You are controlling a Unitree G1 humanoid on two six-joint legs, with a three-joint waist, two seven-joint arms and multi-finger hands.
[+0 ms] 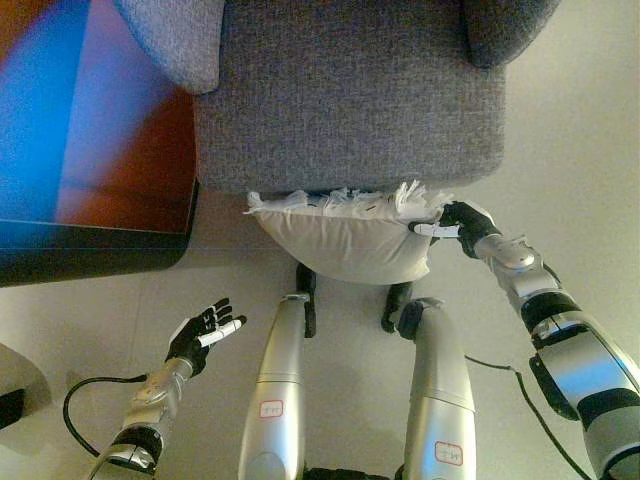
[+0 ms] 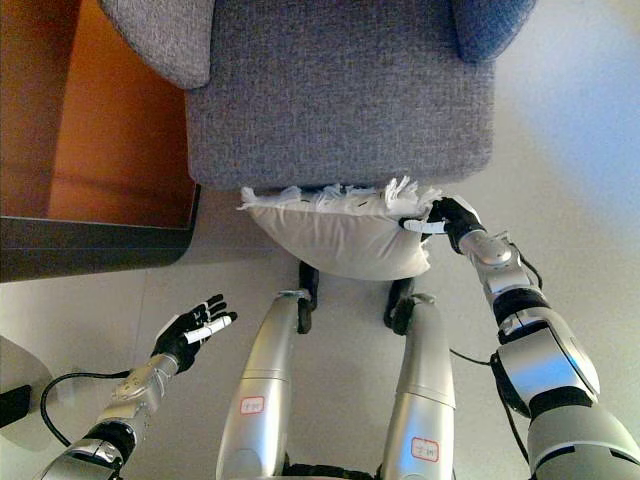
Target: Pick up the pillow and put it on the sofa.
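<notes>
As the right hand (image 1: 462,226) pinched the right corner of the fringed white pillow (image 1: 350,240), its fingers (image 1: 432,230) closed on the fabric, the cushion hung against the near edge of the grey sofa seat (image 1: 350,100), not yet on it. The left hand (image 1: 203,333) hovered low at the near left, fingers spread and holding nothing. Held by one corner only, the pillow appeared liable to sag, catch on the seat's front edge or slip to the floor (image 1: 570,180) during the lift.
</notes>
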